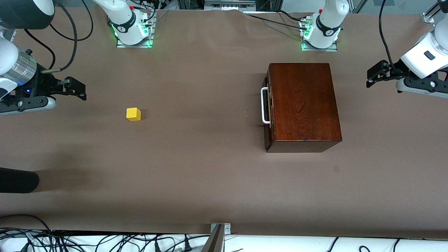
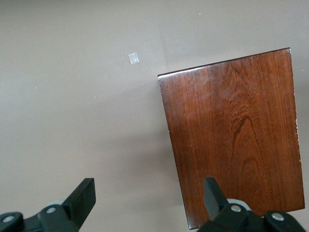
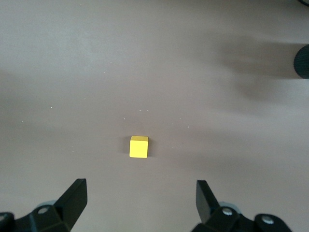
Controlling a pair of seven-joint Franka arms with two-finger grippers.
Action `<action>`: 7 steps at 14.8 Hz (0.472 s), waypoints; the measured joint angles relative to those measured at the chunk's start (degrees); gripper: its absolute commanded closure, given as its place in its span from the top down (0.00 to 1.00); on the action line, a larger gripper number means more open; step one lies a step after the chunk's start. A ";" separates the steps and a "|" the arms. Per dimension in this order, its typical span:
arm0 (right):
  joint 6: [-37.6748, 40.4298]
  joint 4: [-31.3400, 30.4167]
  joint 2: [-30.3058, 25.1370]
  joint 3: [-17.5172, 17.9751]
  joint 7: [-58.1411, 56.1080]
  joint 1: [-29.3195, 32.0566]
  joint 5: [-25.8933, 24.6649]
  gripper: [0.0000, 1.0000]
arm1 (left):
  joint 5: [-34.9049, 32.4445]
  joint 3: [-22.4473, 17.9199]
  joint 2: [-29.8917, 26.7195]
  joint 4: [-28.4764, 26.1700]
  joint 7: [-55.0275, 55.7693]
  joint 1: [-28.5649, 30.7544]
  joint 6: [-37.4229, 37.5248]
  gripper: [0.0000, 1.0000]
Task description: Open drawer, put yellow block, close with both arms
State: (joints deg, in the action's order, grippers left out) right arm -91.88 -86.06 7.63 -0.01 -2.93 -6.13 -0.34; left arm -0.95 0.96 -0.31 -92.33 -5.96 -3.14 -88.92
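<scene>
Brown worktop (image 1: 210, 168), drawer (image 1: 267, 105) shut in its wooden box (image 1: 304, 105), nothing started.
Hanging with fingers apart: left gripper (image 1: 373, 75) up at the left arm's end beside the box, right gripper (image 1: 77, 89) near the yellow block (image 1: 133, 114) toward the right arm's end. Needing first a square approach to the white handle (image 1: 265, 105), closing on the bar's middle, pulling straight out.

High front camera facing robots; wrist cameras downward over table (image 1: 210, 175).
</scene>
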 measured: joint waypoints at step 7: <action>0.00 0.00 0.00 0.00 0.00 0.00 0.00 1.00 | 0.00 0.00 0.17 0.72 0.00 0.00 0.89 1.00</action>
State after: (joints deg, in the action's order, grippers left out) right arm -91.88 -86.06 7.63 -0.01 -2.93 -6.13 -0.34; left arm -0.96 0.96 -0.14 -91.61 -5.96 -3.14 -88.03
